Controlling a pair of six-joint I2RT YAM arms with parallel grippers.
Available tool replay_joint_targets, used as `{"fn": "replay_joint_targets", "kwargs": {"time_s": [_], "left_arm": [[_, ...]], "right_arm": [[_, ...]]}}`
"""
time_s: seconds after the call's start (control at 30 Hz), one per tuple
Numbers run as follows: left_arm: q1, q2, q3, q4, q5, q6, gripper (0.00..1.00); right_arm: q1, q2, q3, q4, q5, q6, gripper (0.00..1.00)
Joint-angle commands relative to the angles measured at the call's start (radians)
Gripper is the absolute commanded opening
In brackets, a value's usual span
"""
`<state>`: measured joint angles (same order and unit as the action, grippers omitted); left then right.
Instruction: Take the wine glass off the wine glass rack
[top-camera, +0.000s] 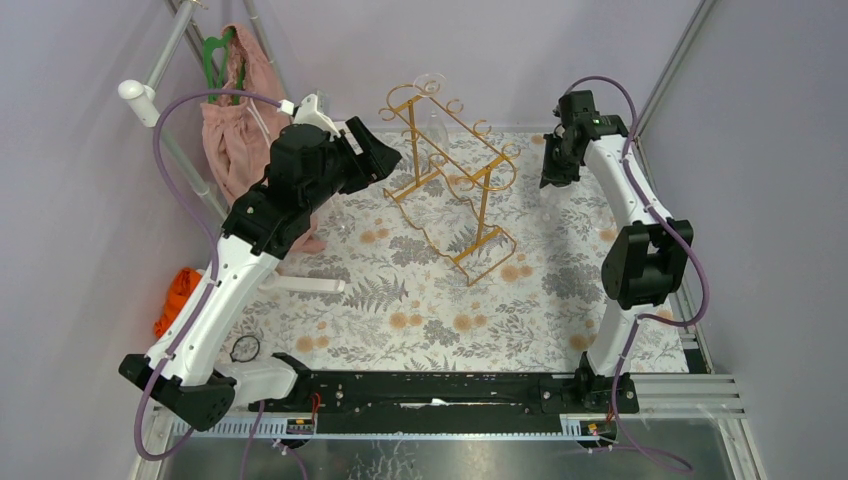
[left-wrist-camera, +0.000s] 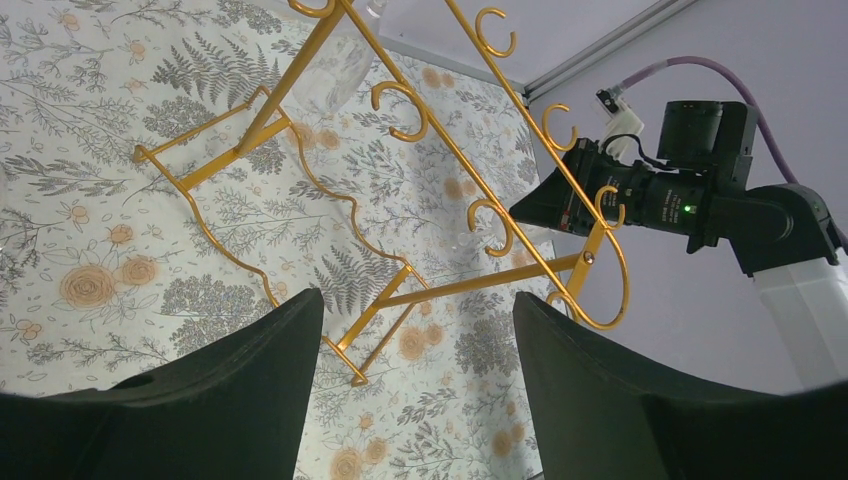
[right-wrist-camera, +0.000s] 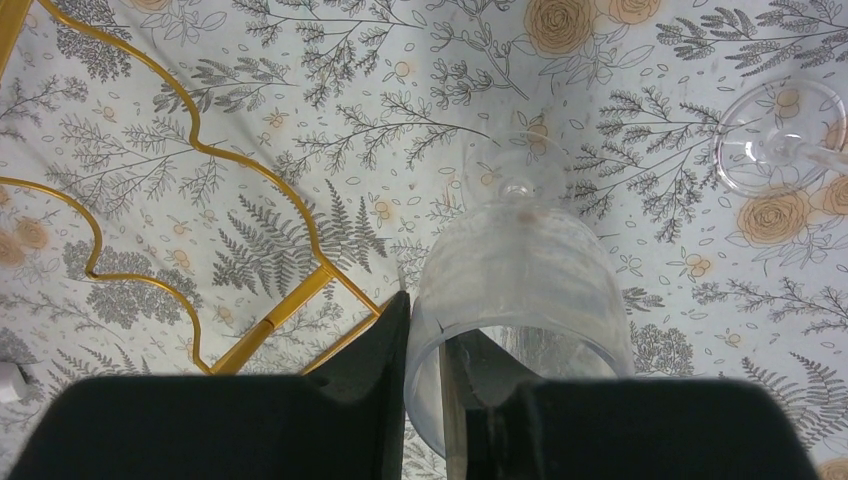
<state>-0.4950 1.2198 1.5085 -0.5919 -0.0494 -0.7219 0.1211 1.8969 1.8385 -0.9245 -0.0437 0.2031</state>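
Now right pincer clamps clear wine glass by its rim; left pincer gapes near curly gold-wire rack.

Wine glass rim visible at fingers; second glass cropped right.

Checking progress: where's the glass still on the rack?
Top view: the wine glass hangs at the far end of the wine glass rack, right of the left gripper.
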Motion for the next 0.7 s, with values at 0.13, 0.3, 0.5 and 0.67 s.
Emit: {"fn": "replay_joint_targets", "kwargs": {"time_s": [0.13, 0.3, 0.5, 0.67], "left_arm": [[0.000, -0.003, -0.007, 0.023, 0.008, 0.018, 0.78], [0.001, 0.001, -0.015, 0.031, 0.010, 0.016, 0.78], [0.001, 0.009, -0.015, 0.036, 0.012, 0.015, 0.78], [0.000, 0.027, 0.005, 0.046, 0.020, 0.015, 0.78]], "right_arm": [[-0.008, -0.030, -0.084, 0.111, -0.026, -0.015, 0.00], [-0.010, -0.035, -0.109, 0.129, -0.026, -0.017, 0.00], [-0.013, -0.048, -0.149, 0.153, -0.028, -0.012, 0.00], [-0.012, -0.072, -0.190, 0.164, -0.026, -0.008, 0.13]]}}
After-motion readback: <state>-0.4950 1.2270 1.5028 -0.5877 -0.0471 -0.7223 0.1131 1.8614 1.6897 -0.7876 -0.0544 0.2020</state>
